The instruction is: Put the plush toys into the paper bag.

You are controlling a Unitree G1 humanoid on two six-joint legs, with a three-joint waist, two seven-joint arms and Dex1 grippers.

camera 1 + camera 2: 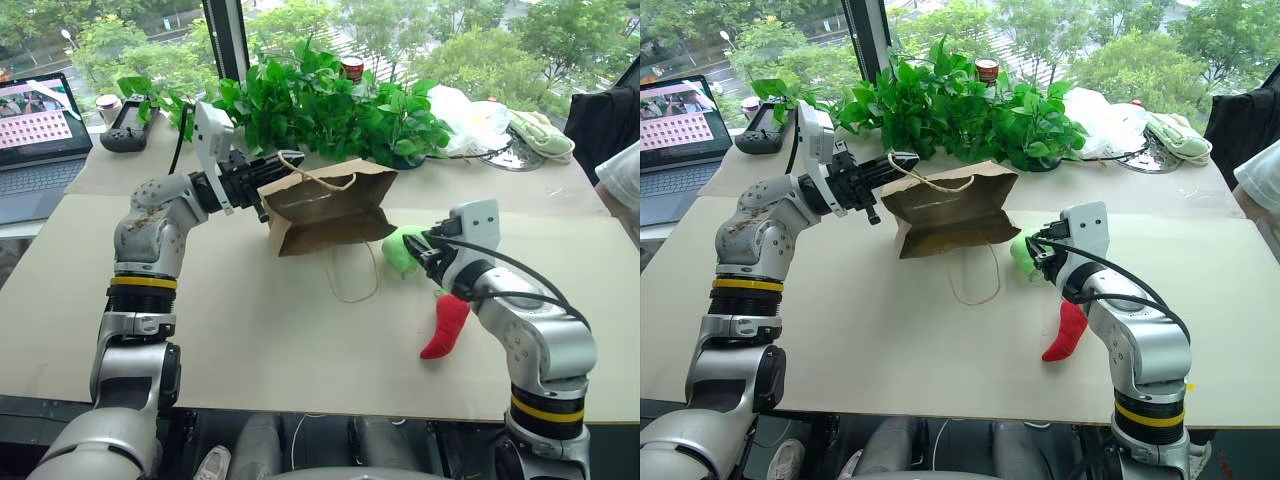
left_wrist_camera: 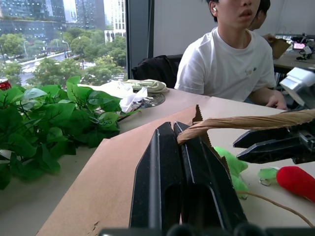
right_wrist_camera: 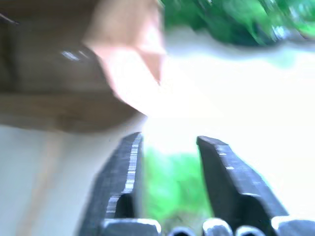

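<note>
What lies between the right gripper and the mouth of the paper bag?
The green plush toy lies there, just ahead of the open right gripper, beside the paper bag; the right eye view shows it.

Brown paper bag [image 1: 330, 208] tipped on side, handle end raised. Green plush [image 1: 402, 250] beside it; red chili plush [image 1: 445, 326] nearer, on bench.

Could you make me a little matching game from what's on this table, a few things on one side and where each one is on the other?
Things:
1. paper bag
2. green plush toy
3. red plush toy
4. laptop

Places:
A. lying on the table beside the right arm
B. far left end of the table, screen lit
C. handle pinched by the left gripper
D. in front of the right gripper's open fingers

Pairs: 1-C, 2-D, 3-A, 4-B
</note>
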